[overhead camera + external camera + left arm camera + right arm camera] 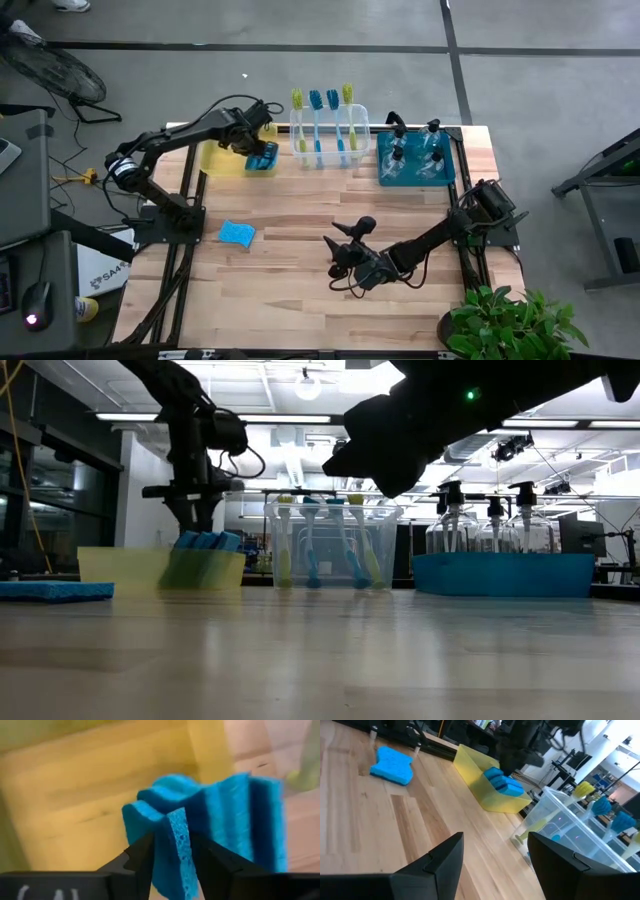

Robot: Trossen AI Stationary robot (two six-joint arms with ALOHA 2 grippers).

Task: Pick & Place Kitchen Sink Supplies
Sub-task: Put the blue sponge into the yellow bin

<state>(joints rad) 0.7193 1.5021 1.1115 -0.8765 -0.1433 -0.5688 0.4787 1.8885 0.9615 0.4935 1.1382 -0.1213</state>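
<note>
Sponges [264, 157] stand on edge in a row inside the yellow bin [222, 158], at the end of it nearest the clear bin [329, 135]. Left gripper [262, 148] hangs over that same end of the yellow bin; in the left wrist view its fingers [137, 860] flank one upright sponge [172, 850], close against both faces, but whether they pinch it or have let go cannot be told. One more sponge [237, 233] lies flat on the wooden table [300, 300], well apart from the yellow bin on the side toward the front edge. Dish brushes [322, 120], blue and yellow-green, stand heads up in the clear bin just beside the yellow bin. Spray bottles [415, 150] sit in the teal bin [417, 178], beyond the clear bin from the yellow one. Right gripper [345, 250] waits well above bare table, far from the yellow bin, fingers spread and holding nothing.
</note>
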